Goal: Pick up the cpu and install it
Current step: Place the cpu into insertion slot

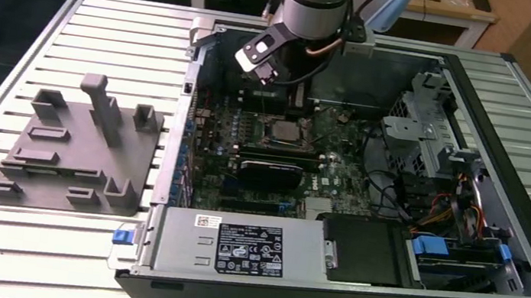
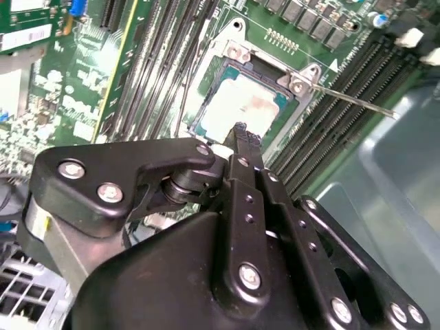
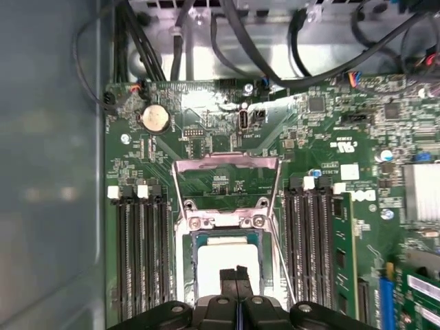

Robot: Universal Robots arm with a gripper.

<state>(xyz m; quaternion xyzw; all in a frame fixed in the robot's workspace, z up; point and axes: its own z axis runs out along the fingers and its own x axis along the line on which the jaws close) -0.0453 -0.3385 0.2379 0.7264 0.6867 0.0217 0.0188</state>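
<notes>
Two fingers (image 3: 228, 282) pressed together, gripping nothing. Cpu (image 3: 213, 265) lies flat in open socket (image 3: 183, 261), just under fingertips; retaining frame (image 3: 227, 163) flipped up on far side.

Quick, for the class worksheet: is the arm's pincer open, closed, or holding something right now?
Pincer: closed, fingertips together with nothing between them, poised over the cpu; whether it touches the chip cannot be told.
</notes>
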